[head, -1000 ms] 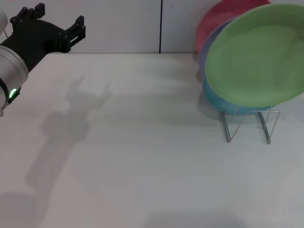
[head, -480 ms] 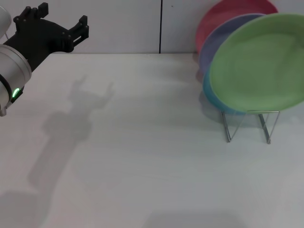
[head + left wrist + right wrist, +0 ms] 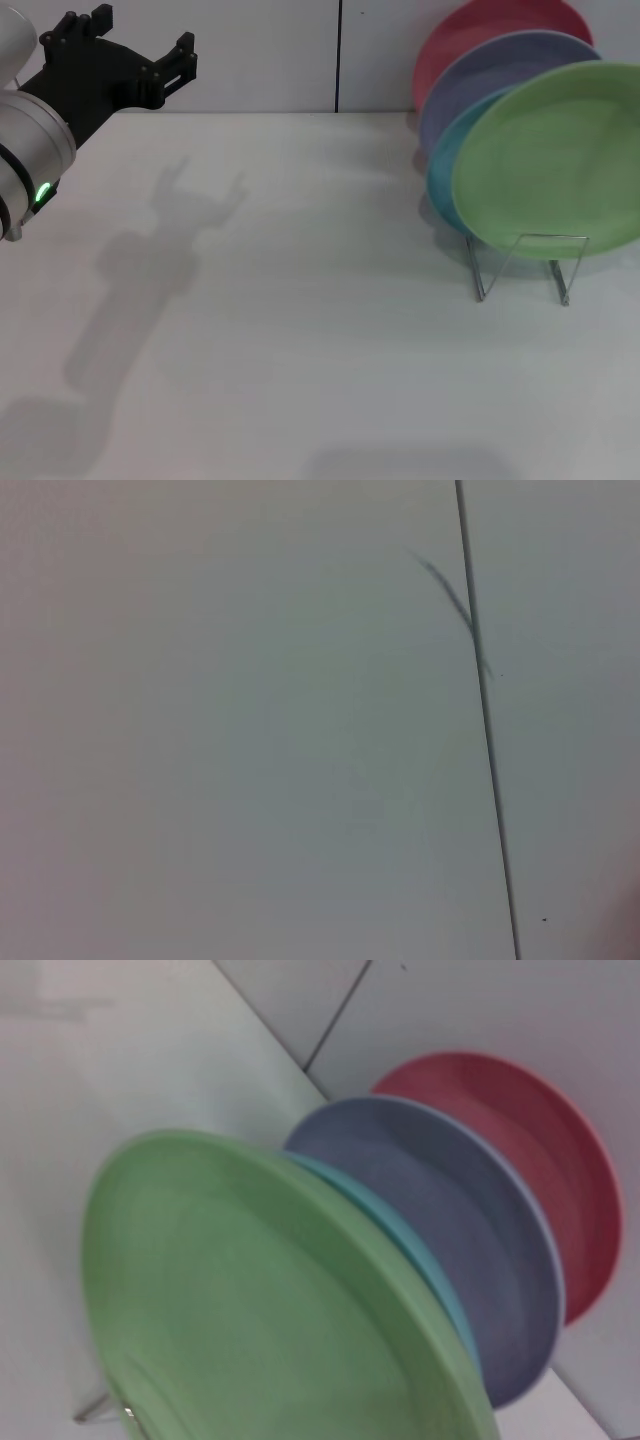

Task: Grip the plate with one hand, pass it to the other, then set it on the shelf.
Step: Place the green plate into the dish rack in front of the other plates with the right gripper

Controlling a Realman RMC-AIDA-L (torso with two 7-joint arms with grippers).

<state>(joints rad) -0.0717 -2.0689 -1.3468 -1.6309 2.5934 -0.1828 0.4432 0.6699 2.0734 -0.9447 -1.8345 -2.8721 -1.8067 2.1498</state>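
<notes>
Plate (image 3: 550, 165), matte light green, tilts over rack (image 3: 527, 265); left tool (image 3: 135, 60) gapes, empty.

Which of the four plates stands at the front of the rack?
The green plate. It overlaps the sky-blue plate, the lavender plate and the red plate lined up behind it.

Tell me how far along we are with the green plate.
Late stage. Done, as it looks: the green plate is at the rack, held by the right tool; the left tool hangs open and empty at the table's far left edge. In hand: setting the plate at the front of the shelf, ahead of the blue plate; whether it is seated cannot be seen. The right tool is not in view. Left: release it.
</notes>
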